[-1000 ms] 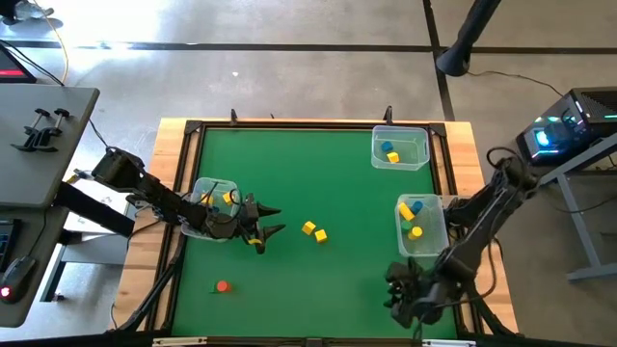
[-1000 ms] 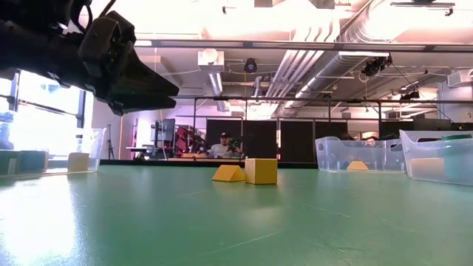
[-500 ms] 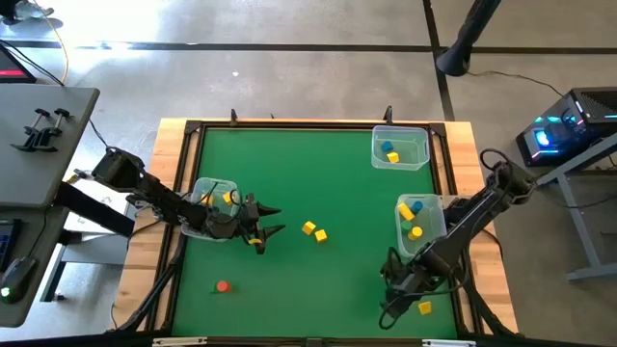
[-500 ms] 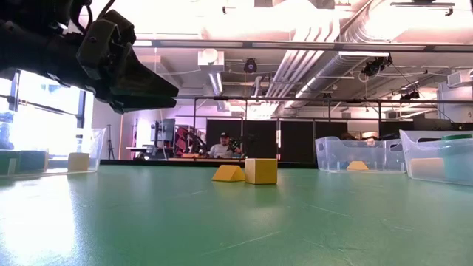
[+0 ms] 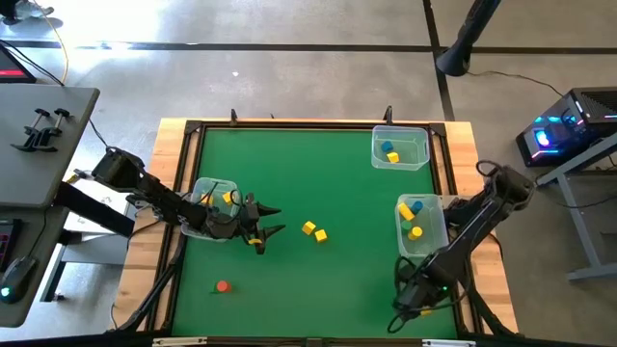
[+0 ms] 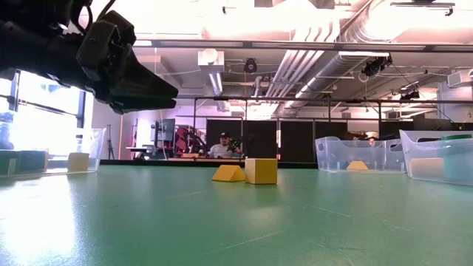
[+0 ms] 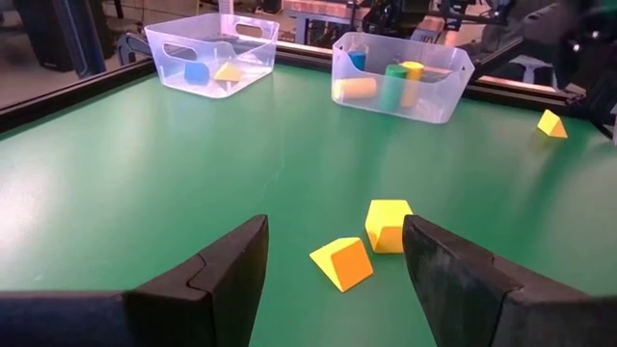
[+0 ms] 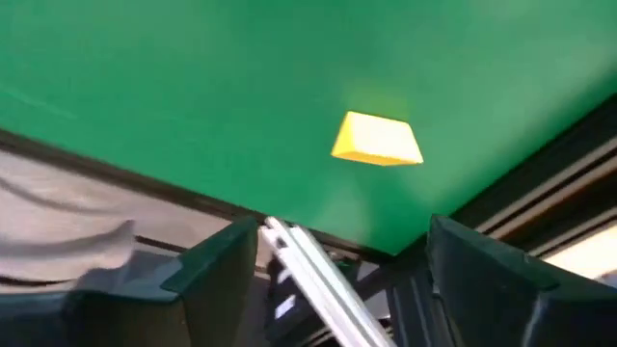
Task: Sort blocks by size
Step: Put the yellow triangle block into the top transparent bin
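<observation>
right hand [image 5: 413, 301] mostly hidden under its arm, bin [image 6: 443, 157] cut off

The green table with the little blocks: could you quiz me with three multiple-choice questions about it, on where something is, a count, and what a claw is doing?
1. Where does the orange-red block lie?
A. inside a bin
B. alone on the green mat, near the front edge on the left arm's side
C. touching the two yellow blocks

2. How many clear bins are on the table?
A. one
B. three
C. five

3. What is the right claw doing?
A. gripping a blue block
B. reaching into a bin
C. open, holding nothing, with a yellow wedge lying on the mat ahead of it

Answers: 1 B, the high view shows it by itself; 2 B, one sits by the left arm, two on the right side; 3 C, the right wrist view shows spread fingers and the wedge lying free.
</observation>
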Robot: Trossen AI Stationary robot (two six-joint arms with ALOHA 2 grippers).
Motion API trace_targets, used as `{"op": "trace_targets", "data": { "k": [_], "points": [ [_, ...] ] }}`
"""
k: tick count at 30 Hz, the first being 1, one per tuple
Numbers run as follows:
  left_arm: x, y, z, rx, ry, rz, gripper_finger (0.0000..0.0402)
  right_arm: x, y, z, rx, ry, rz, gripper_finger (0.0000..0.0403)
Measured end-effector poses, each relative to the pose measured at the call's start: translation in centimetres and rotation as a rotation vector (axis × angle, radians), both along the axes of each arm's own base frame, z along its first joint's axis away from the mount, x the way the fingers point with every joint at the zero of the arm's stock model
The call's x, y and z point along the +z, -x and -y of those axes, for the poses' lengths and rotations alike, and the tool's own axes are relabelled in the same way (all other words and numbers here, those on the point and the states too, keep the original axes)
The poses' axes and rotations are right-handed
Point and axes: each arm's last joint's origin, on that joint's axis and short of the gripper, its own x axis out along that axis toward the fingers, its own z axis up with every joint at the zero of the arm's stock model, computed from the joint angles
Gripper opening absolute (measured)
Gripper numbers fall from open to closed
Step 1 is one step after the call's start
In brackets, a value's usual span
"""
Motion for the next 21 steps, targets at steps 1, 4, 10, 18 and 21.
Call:
{"op": "trace_targets", "data": {
  "k": [1,4,10,18,21],
  "points": [
    [0.0,0.0,0.0,0.0,-0.001,-0.002,0.0227,-0.4,0.0,-0.2,0.007,0.002,-0.02,0.0291],
    [0.0,0.0,0.0,0.0,-0.001,-0.002,0.0227,-1.7,-0.2,-0.6,0.018,0.01,-0.076,0.0291],
    [0.0,0.0,0.0,-0.004,0.0,-0.005,0.0227,-3.2,-0.3,-1.1,0.087,0.0,-0.115,0.0291],
    [-0.1,0.0,0.0,-0.01,0.001,-0.007,0.0227,-4.5,0.7,-1.0,0.088,0.014,-0.129,0.0291],
    [-0.2,0.1,0.0,-0.01,-0.003,-0.019,0.0227,-5.6,0.7,-1.0,0.072,-0.037,-0.09,0.029]
  ]
}}
